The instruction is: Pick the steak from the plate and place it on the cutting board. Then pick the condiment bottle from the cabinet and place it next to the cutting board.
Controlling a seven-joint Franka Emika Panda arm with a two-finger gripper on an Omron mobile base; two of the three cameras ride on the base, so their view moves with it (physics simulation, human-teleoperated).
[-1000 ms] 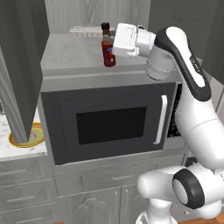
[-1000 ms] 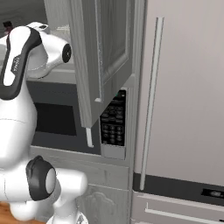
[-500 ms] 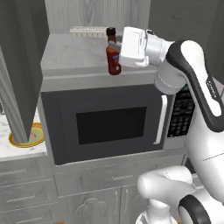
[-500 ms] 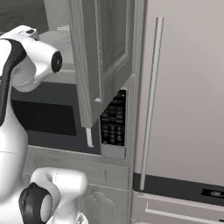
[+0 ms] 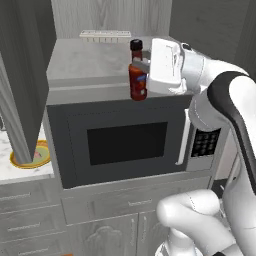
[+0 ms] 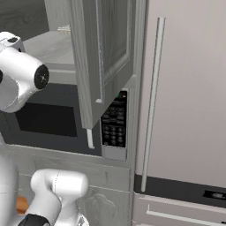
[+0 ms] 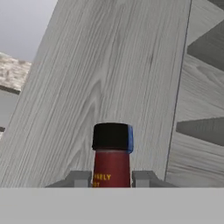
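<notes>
Carrying the bottle (image 5: 137, 75) out of the cabinet (image 5: 75, 62) is the step in hand, and it calls for a level, unhurried path. At the far left of the left base view, the plate (image 5: 22, 161) sits on the counter below, partly hidden by the open cabinet door. To its right, the microwave (image 5: 125, 142) sits under the cabinet's shelf. The bottle hangs at the front edge of that shelf, above the microwave's top edge. The gripper (image 5: 144, 67) is clamped on the bottle at the neck, its fingers (image 7: 81, 178) pressing either side just under the cap. Keep the bottle upright, clear the shelf lip and the door before lowering, and avoid quick swings, since a neck grip probably lets the body pivot. The bottle is slim and red-brown, with a black cap, a narrow neck and a blue label.
</notes>
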